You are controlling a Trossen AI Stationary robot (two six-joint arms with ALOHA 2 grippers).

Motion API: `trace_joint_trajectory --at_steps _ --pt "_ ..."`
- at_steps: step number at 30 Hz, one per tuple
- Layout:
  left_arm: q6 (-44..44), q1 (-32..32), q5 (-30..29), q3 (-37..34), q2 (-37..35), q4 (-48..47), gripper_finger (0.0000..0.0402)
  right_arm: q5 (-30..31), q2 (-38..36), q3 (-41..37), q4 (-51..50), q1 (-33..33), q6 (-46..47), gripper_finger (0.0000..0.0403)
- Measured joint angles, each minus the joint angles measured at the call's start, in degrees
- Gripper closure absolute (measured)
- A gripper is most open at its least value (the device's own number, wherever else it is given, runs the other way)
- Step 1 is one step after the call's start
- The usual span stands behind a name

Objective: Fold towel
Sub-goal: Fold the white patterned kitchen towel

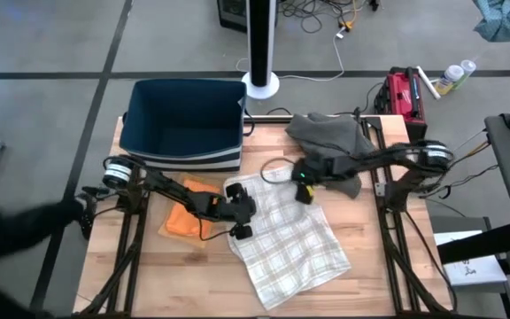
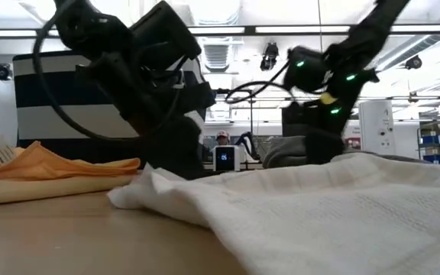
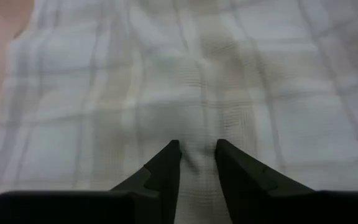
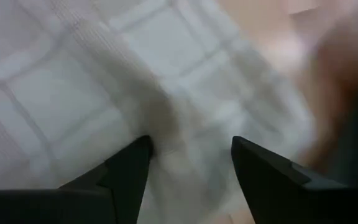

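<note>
A white plaid towel (image 1: 286, 239) lies spread and rumpled on the wooden table (image 1: 370, 266), filling the left wrist view (image 3: 197, 74). My left gripper (image 1: 240, 215) is at the towel's left edge, near its far left corner, part open over the cloth. My right gripper (image 1: 305, 191) hovers open over the towel's far edge. In its wrist view the two fingers (image 4: 129, 165) stand wide apart above the plaid cloth (image 4: 73, 93); whether they touch it I cannot tell. My left gripper has its two fingers a little apart over the towel, close to the towel's left edge. The fingers slant down from the table's left side. The towel lies slack on the table.
An orange cloth (image 1: 189, 215) lies under my left arm, left of the towel. A dark grey cloth (image 1: 330, 133) sits at the far right, behind my right gripper. A dark blue bin (image 1: 184, 120) stands at the far left. Bare wood shows along the near edge.
</note>
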Motion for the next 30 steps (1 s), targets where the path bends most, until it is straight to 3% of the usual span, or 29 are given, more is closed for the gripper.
trace_joint_trajectory --at_steps 3,8,14,17,21,26,30 --pt "-1.03 -0.10 0.48 0.25 1.18 0.74 0.0298 -3.27 5.00 4.28 1.82 -3.58 -3.23 0.0178" --pt "-2.88 -0.49 1.59 0.20 0.67 0.35 0.0294 1.93 8.85 13.24 -2.24 -6.01 -8.24 0.0174" --pt "-3.48 -0.90 3.25 -0.15 -3.33 -2.01 0.0299 3.43 3.74 22.44 -23.92 -2.03 -8.91 0.0182" --pt "-2.67 -1.93 3.40 0.03 -6.31 -1.18 0.0298 3.02 -1.47 22.36 -32.10 4.65 -3.60 0.0186" --pt "0.95 -6.38 8.02 0.07 -9.56 2.56 0.0292 1.83 -9.72 16.92 -36.23 18.05 8.14 0.0188" --pt "3.28 -11.32 8.16 0.18 -10.78 5.22 0.0287 1.48 -16.44 7.57 -33.30 37.78 31.84 0.0190" --pt "3.34 -11.13 7.08 0.14 -8.23 5.43 0.0288 2.01 -14.69 0.30 -24.48 48.62 45.36 0.0194"
